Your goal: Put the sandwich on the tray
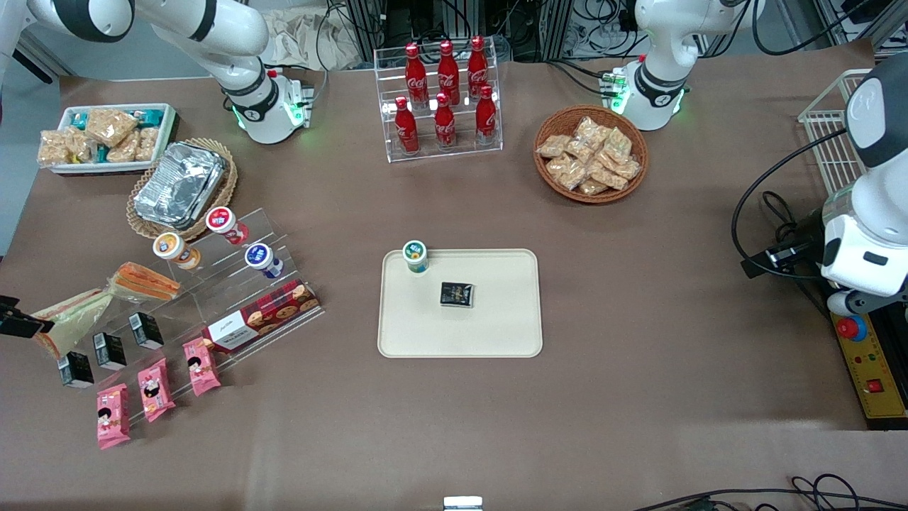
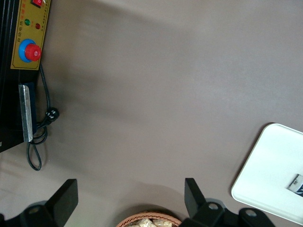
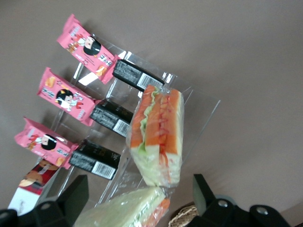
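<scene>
The sandwich (image 1: 71, 321) is a large wrapped wedge with pale bread faces and an orange and green edge. It lies on a clear tiered stand toward the working arm's end of the table. My right gripper (image 1: 25, 319) is at its outer end and is open. In the right wrist view the sandwich (image 3: 125, 208) lies beyond the tips of the two spread fingers (image 3: 71, 196) of the gripper (image 3: 139, 198), which do not touch it. The cream tray (image 1: 496, 333) sits mid-table, far from the gripper, and its corner also shows as the tray (image 2: 265, 179) in the left wrist view.
A smaller, mostly orange sandwich (image 1: 145, 282) (image 3: 158, 137) lies beside the wedge. The stand also holds black cartons (image 1: 110, 350), pink snack packs (image 1: 152, 389), a cookie box (image 1: 262, 324) and small cups (image 1: 225, 221). A green-lidded cup (image 1: 415, 255) and a black packet (image 1: 456, 294) are on the tray.
</scene>
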`<state>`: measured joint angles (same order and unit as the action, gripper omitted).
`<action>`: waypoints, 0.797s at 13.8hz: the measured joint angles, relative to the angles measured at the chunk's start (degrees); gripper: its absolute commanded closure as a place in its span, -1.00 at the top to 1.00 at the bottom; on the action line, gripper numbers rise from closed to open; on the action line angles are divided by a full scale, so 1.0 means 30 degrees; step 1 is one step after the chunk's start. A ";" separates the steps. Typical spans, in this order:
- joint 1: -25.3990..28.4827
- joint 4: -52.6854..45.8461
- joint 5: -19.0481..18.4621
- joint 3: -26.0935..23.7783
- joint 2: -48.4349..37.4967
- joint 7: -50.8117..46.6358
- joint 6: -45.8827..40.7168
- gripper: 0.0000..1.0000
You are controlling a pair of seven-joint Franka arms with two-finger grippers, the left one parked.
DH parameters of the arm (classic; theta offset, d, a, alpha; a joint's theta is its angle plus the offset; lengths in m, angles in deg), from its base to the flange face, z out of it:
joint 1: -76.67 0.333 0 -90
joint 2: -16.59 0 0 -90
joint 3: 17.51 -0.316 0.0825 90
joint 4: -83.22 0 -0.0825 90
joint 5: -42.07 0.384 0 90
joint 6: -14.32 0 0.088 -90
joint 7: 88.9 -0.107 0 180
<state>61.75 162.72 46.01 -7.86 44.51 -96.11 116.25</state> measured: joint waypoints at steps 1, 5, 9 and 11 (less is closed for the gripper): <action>-0.0003 0.0006 0.0000 0.0008 0.0301 0.0000 0.0257 0.96; -0.0220 0.0007 -0.0002 0.0066 0.0939 -0.0001 0.0834 0.95; -0.0362 0.0007 -0.0004 0.0070 0.1212 0.0003 0.1148 0.34; -0.0547 0.0007 -0.0004 0.0075 0.1246 0.0398 0.1375 0.13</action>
<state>60.11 162.74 45.99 -7.63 48.25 -94.92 120.37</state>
